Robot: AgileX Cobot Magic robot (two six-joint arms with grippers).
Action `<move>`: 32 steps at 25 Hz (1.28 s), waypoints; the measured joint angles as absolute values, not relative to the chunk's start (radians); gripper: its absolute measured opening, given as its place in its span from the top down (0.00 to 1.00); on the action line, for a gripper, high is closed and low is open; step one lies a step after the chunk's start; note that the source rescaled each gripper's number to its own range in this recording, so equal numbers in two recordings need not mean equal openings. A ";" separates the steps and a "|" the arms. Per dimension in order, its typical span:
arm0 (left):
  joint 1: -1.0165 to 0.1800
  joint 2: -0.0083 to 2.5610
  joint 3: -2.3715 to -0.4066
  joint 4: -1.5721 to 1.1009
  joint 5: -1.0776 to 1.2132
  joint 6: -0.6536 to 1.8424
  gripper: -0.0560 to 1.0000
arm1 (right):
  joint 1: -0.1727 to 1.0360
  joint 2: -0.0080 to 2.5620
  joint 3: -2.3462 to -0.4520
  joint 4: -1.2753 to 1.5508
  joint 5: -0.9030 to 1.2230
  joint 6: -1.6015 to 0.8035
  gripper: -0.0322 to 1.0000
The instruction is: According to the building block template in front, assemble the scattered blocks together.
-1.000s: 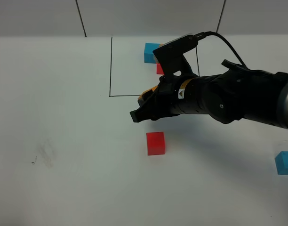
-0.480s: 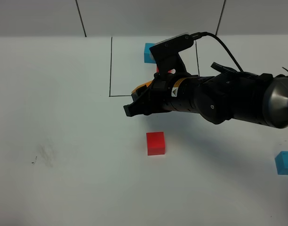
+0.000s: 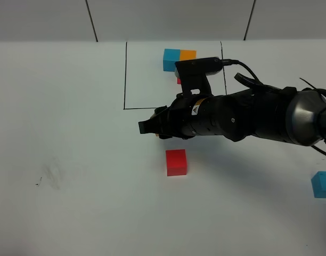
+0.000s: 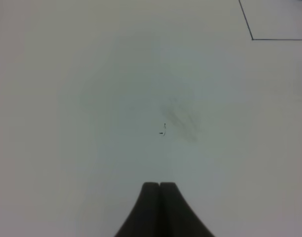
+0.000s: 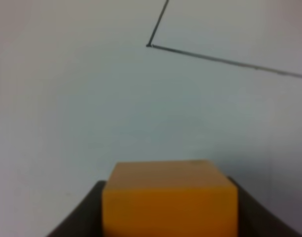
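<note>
The right end effector [image 3: 148, 128] reaches in from the right edge of the counter [image 3: 72, 213] to about the middle. Its two fingers are squeezed on the orange block [image 5: 169, 197], one on each side. From the high camera the block is almost hidden under the black arm. I cannot tell if it touches the counter.

The red block [image 3: 176, 162] lies alone on the counter. It is close to the end effector's tip, on the side toward the near edge, and they do not touch. The blue block [image 3: 323, 185] sits far off at the right edge.

The template [image 3: 171, 58] is by the far edge, inside a thin black line [image 3: 125, 74]. Its blue and orange cubes sit side by side and touch. Its red cube is mostly hidden behind the arm. The tip of the right end effector is just outside the near side of the black line.

The left end effector [image 4: 160, 185] has its fingers pressed together with nothing between them. It is out of the high camera's view, with a faint gray smudge [image 4: 180, 118] on the counter well ahead of it.
</note>
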State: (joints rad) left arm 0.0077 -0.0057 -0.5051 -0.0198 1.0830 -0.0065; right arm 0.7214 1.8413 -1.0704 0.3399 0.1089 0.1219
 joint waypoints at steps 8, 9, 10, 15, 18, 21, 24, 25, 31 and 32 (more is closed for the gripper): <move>0.008 -0.006 -0.505 -0.019 1.083 -0.007 0.95 | 0.721 1.894 -1.147 0.407 0.182 0.179 0.53; 0.008 -0.006 -0.505 -0.017 1.083 -0.007 0.95 | 0.721 1.906 -1.159 0.402 0.195 0.188 0.53; 0.008 -0.006 -0.505 -0.016 1.083 -0.007 0.95 | 0.721 1.916 -1.170 0.392 0.205 0.199 0.53; 0.008 -0.006 -0.505 0.024 1.083 -0.007 0.95 | 0.721 1.965 -1.199 0.328 0.245 0.247 0.53; 0.008 -0.006 -0.505 0.033 1.083 -0.007 0.95 | 0.721 1.977 -1.201 0.296 0.249 0.297 0.53; 0.008 -0.006 -0.505 0.034 1.083 -0.007 0.95 | 0.721 1.985 -1.202 0.247 0.248 0.352 0.53; 0.008 -0.006 -0.505 0.038 1.083 -0.007 0.95 | 0.721 1.995 -1.203 0.197 0.247 0.397 0.53; 0.008 -0.006 -0.505 0.043 1.083 -0.007 0.95 | 0.721 1.996 -1.203 0.179 0.247 0.408 0.53; 0.008 -0.006 -0.505 0.078 1.083 -0.007 0.95 | 0.721 2.003 -1.203 0.086 0.245 0.462 0.53; 0.008 -0.006 -0.505 0.080 1.083 -0.007 0.95 | 0.721 2.003 -1.203 0.069 0.245 0.471 0.53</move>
State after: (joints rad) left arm 0.0077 -0.0057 -0.5051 0.0796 1.0830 -0.0065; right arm 0.7214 2.0027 -1.2034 0.0694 0.2453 0.4712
